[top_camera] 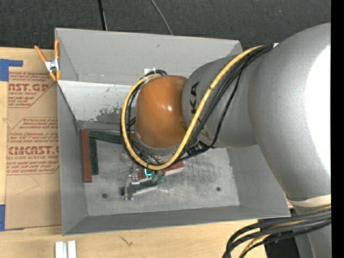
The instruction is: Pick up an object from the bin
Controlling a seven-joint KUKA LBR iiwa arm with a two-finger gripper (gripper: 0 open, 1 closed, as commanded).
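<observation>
My gripper (pixel 138 184) is low over the bin floor, a little left of the middle and near the front wall, under the arm's orange cover. Nothing shows in it. A small reddish flat piece (pixel 175 168) peeks out just to its right, partly hidden by the cover and cables. Against the left wall lies a long red-brown bar (pixel 86 156). A dark green L-shaped strip (pixel 95 153) lies beside that bar, its other leg running right under the arm.
The arm and its cables cover the back right half of the bin. The sloping left wall rises right behind the red-brown bar. Bare scuffed floor lies to the right of the gripper, toward the front right corner.
</observation>
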